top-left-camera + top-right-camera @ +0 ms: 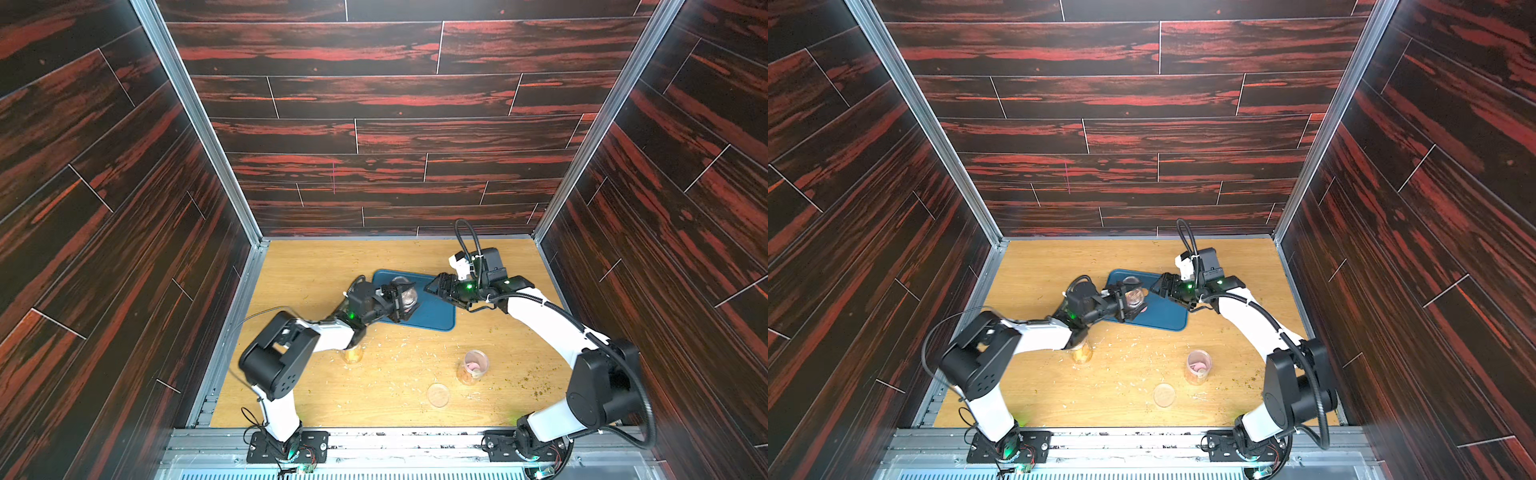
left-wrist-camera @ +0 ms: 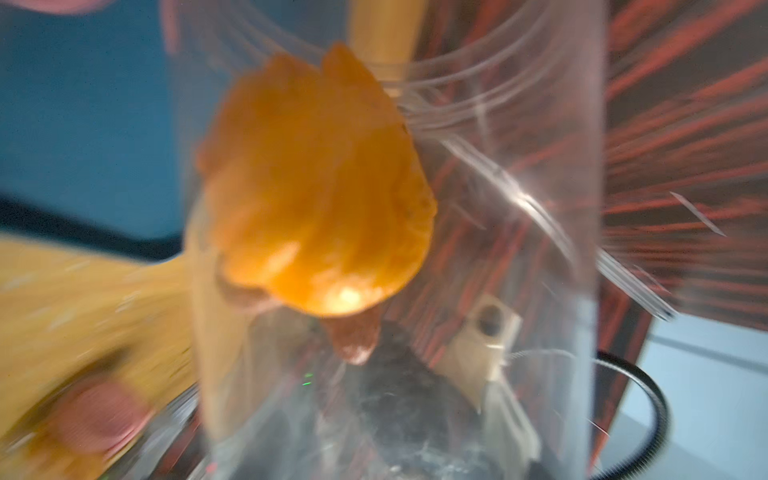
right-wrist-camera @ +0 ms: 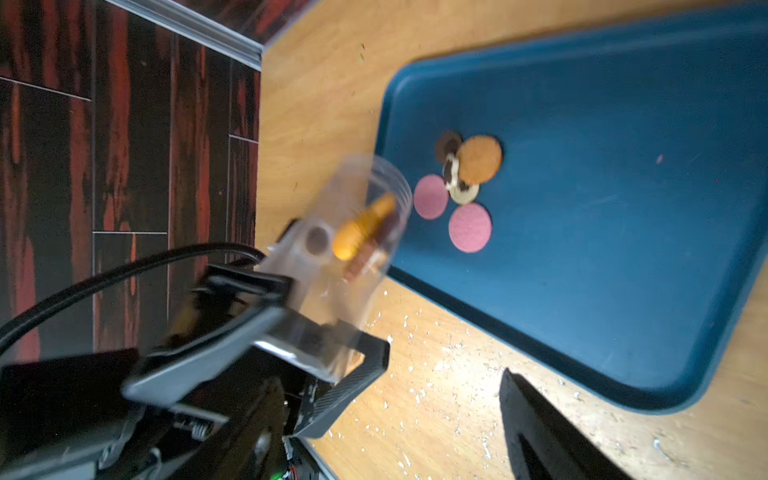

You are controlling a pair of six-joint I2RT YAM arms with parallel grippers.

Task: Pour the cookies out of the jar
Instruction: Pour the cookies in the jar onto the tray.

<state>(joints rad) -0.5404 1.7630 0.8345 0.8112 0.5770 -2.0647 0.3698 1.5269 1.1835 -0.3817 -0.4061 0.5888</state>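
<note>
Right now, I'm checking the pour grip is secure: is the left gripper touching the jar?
Touching. The right wrist view shows the left gripper clamped against opposite sides of the tilted clear jar, no gap.

On table, rear centre: tray. In left gripper, jar tipped over tray's left end; cookies on tray by its mouth, few inside. Over tray's right end: right gripper. Front right: second jar, with lid before it, leftward. Under left arm: third jar.
</note>
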